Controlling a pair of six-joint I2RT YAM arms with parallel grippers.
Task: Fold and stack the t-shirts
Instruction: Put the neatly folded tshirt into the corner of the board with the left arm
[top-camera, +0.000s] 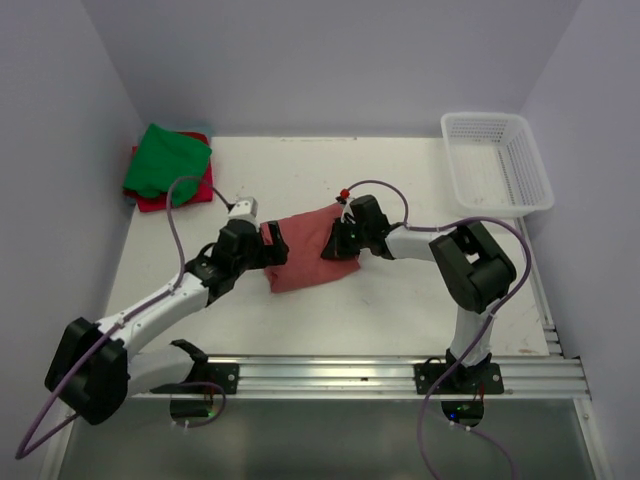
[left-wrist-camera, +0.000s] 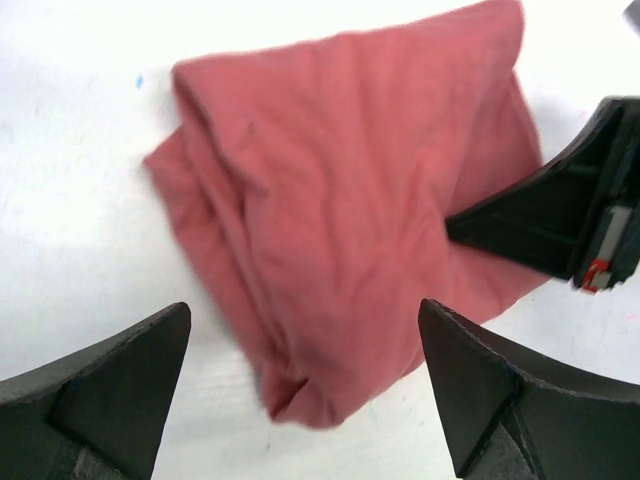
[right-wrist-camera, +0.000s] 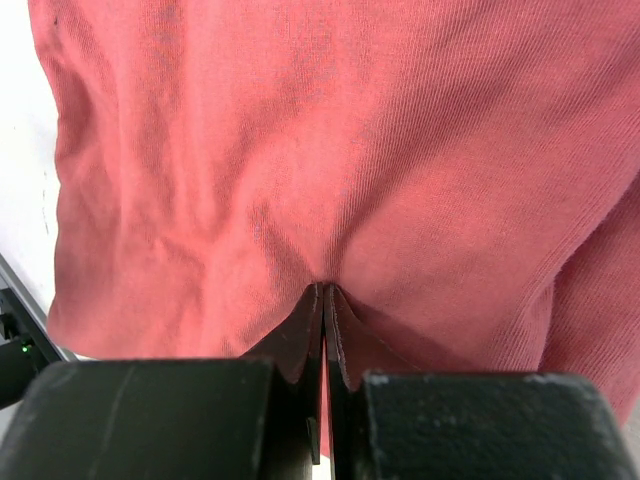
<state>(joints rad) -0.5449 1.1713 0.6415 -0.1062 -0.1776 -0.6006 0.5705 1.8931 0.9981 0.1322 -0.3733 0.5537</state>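
Nearest, toward the middle of the table (top-camera: 400, 310), found the left gripper (left-wrist-camera: 305, 385) spread wide and holding nothing, its fingers straddling the near corner of the faded brick-red t-shirt (left-wrist-camera: 340, 180); could not tell whether either finger touched the cloth. Saw the right gripper (right-wrist-camera: 325, 295) clamped tight, pinching a fold at the shirt's right edge, cloth puckered around the closed tips. Noted the shirt lying on the table between the two grippers as a thick, roughly rectangular bundle, doubled over on itself, edges uneven and one corner bunched; judged the folding of this one nearly or wholly done, though not neatly.

Farther back, in the far left corner, spotted the bright green t-shirt (top-camera: 165, 158) folded and resting on top of the red-pink t-shirt (top-camera: 170, 203); took that for the stack, two deep. At the far right, passed over a white mesh basket (top-camera: 498, 210), no part of the job. Reckoned what was left: carrying the brick-red bundle across to the far-left pile and setting it on top.
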